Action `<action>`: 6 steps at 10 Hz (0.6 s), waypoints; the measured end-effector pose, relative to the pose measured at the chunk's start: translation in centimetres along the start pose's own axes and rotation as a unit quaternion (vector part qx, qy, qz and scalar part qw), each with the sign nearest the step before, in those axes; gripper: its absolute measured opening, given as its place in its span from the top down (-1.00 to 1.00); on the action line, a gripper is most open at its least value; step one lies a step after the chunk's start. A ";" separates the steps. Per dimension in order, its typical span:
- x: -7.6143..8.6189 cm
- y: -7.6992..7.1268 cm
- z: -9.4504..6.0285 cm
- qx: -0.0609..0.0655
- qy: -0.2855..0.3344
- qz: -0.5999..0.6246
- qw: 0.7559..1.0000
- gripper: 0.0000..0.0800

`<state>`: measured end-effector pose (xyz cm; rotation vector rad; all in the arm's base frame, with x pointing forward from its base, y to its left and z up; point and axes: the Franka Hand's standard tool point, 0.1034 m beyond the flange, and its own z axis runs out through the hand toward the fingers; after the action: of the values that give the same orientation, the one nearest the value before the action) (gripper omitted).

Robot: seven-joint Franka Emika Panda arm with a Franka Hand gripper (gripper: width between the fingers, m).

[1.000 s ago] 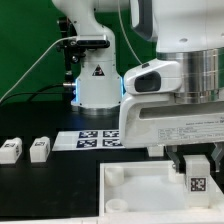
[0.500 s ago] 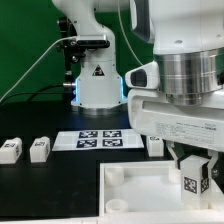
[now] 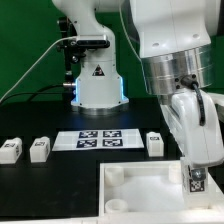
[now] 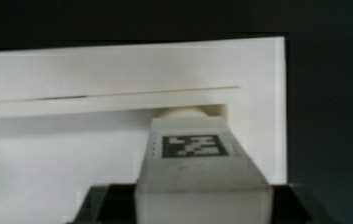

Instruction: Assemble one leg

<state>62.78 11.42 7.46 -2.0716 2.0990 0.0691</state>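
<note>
My gripper (image 3: 194,175) is shut on a leg (image 3: 195,183), a small white block with a black-and-white tag. It holds the leg over the right side of the large white panel (image 3: 140,180). In the wrist view the leg (image 4: 194,150) stands between my dark fingers (image 4: 112,206), with its far end close to the panel's raised edge (image 4: 120,98). I cannot tell whether it touches the panel. Three more legs lie on the black table: two on the exterior view's left (image 3: 10,150) (image 3: 40,149) and one right of the marker board (image 3: 154,143).
The marker board (image 3: 100,139) lies flat behind the panel. The robot's white base (image 3: 97,80) stands behind it, with a cable to its left. The panel has a round corner socket (image 3: 117,206) near its front left.
The wrist has turned and tilted, so the hand now slants down to the leg. The leg stays over the panel's right side. The third loose leg has come fully into sight.
</note>
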 end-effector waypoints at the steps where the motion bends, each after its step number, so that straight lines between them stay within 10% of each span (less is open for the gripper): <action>1: 0.0 0.0 0.1 0.000 0.000 -0.016 1.000 0.27; 3: -0.4 0.1 0.3 -0.004 0.001 -0.115 0.993 -0.46; 6: -1.0 0.4 0.2 -0.025 -0.006 -0.346 0.938 -0.61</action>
<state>62.36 12.48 7.40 -2.6928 1.2576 0.0312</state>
